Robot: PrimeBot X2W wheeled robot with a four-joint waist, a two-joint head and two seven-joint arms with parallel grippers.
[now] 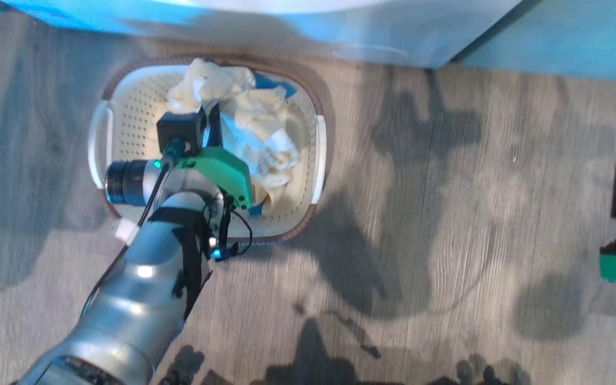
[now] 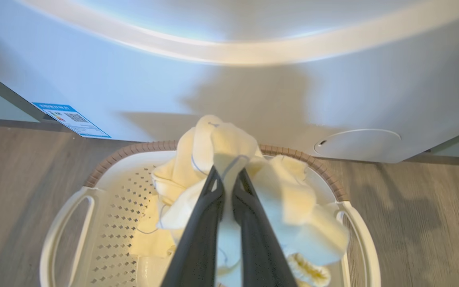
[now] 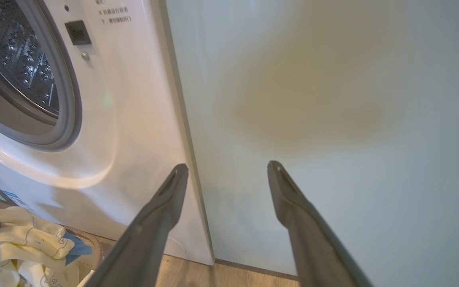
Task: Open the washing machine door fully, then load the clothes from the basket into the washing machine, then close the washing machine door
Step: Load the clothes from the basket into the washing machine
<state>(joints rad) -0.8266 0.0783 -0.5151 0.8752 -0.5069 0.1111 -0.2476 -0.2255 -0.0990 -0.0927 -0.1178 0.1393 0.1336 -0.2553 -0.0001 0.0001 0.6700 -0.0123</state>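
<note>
Now the left pincer (image 2: 228,172) clamps a fold of the clothes (image 2: 289,187) heaped in the basket (image 2: 114,223) before the washing machine (image 2: 134,99); the right pincer (image 3: 227,167) hangs apart. Tangled pieces could trail up and fall to the floor (image 2: 412,223).

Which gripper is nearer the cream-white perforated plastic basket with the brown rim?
Left. The left gripper is over the basket, shut on the pale yellow fabric clothes from it. The right gripper hangs open well off to the side, facing a pale green cabinet panel.
</note>
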